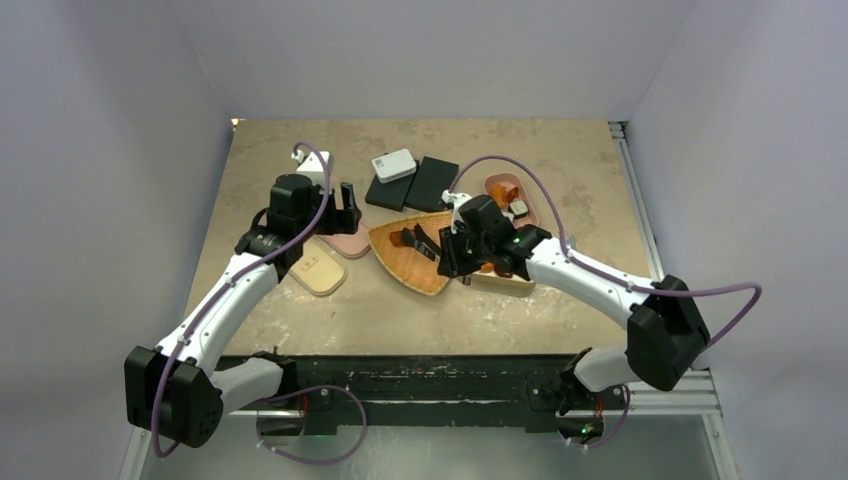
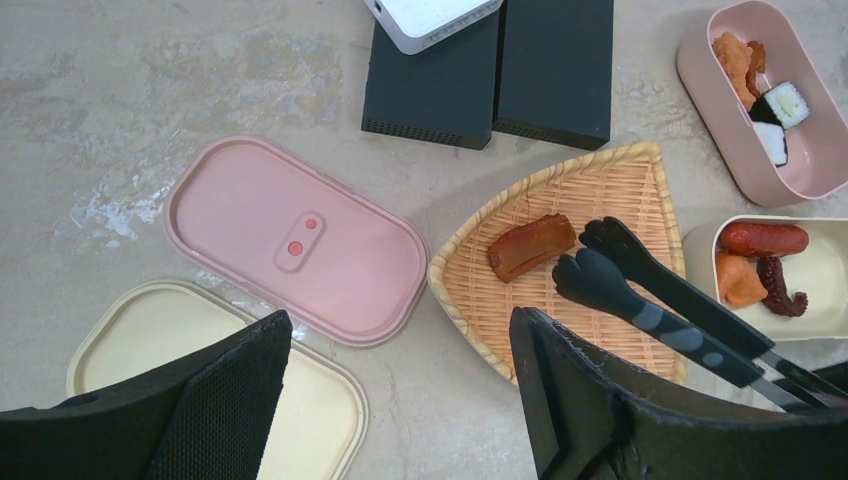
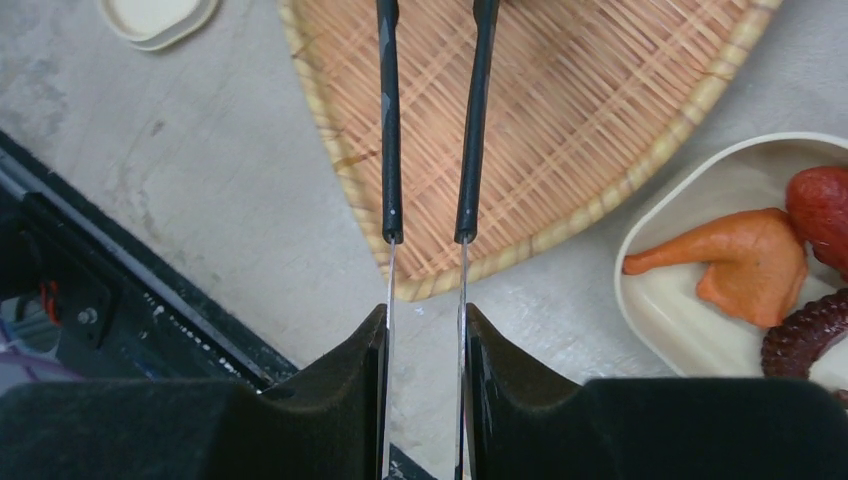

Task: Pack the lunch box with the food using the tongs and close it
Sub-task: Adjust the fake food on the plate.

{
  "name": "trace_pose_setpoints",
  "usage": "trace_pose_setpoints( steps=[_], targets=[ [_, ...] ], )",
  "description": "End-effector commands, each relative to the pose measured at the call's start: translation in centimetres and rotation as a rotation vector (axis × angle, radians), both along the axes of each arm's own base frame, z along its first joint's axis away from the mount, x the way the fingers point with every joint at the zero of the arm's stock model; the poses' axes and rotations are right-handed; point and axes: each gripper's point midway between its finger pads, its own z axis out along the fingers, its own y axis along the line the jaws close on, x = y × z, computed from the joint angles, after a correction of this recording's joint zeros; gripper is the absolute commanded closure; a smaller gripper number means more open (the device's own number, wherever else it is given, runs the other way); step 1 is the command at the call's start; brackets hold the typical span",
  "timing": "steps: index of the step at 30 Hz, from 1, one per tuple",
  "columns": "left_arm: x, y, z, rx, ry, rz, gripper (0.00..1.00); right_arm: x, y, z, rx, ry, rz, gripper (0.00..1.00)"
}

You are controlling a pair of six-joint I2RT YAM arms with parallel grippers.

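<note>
Right hand clamps tongs, reaching over wicker tray; left hand spread wide above pink lid.

The woven tray is tan, one lid pink, the tongs black, seemingly grey-banded.

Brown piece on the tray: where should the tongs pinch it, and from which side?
Pinch the brown piece across its short width, mid-length, one tip on each long side. It lies flat on the tray, a narrow bar, and the tongs sit just off its end nearest the cream box, so coming in from that end looks best.
</note>
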Motion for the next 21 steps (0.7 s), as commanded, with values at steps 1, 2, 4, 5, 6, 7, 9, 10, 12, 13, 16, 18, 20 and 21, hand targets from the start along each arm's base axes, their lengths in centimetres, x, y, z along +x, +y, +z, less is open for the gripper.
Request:
trace_pose_setpoints(
  steps=[1, 2, 4, 5, 6, 7, 9, 10, 12, 13, 16, 18, 20, 21],
  targets=[
    [0.2, 0.1, 0.2, -0.003, -0.015, -0.002, 0.21, 3.4, 0.6, 1.2, 0.006, -0.073, -0.081, 0.69],
    [0.2, 0.0, 0.2, -0.003, -0.014, -0.003, 0.21, 3.9, 0.9, 1.4, 0.01, -0.083, -0.079, 0.69],
    [0.2, 0.0, 0.2, -0.003, -0.013, -0.003, 0.21, 4.7, 1.3, 1.9, 0.012, -0.102, -0.078, 0.69],
    [0.2, 0.0, 0.2, -0.004, -0.015, -0.003, 0.21, 5.0, 1.3, 1.7, 0.002, -0.104, -0.08, 0.69],
    [0.2, 0.0, 0.3, -0.004, -0.016, -0.002, 0.21, 5.3, 1.4, 1.8, -0.004, -0.11, -0.082, 0.69],
    [0.2, 0.0, 0.3, -0.004, -0.015, -0.003, 0.21, 5.5, 1.4, 1.8, -0.01, -0.114, -0.083, 0.69],
    [0.2, 0.0, 0.3, -0.003, -0.015, -0.002, 0.21, 5.8, 1.4, 1.8, -0.017, -0.121, -0.085, 0.69],
    [0.2, 0.1, 0.2, -0.003, -0.014, -0.001, 0.21, 5.9, 1.3, 1.9, -0.019, -0.125, -0.088, 0.69],
    [0.2, 0.0, 0.3, -0.004, -0.016, -0.001, 0.21, 6.1, 1.2, 1.9, -0.024, -0.13, -0.092, 0.69],
    [0.2, 0.1, 0.2, -0.003, -0.013, -0.001, 0.21, 6.1, 1.1, 1.7, -0.027, -0.128, -0.089, 0.69],
    [0.2, 0.0, 0.1, -0.003, -0.011, -0.004, 0.21, 6.0, 1.2, 1.1, -0.031, -0.115, -0.078, 0.69],
    [0.2, 0.0, 0.1, -0.003, -0.012, -0.004, 0.21, 5.8, 1.3, 0.6, -0.032, -0.102, -0.068, 0.69],
    [0.2, 0.0, 0.2, -0.003, -0.012, -0.003, 0.21, 5.5, 1.4, 0.1, -0.031, -0.09, -0.058, 0.69],
    [0.2, 0.0, 0.1, -0.003, -0.01, -0.005, 0.21, 5.4, 1.4, -0.1, -0.028, -0.086, -0.053, 0.69]
  ],
)
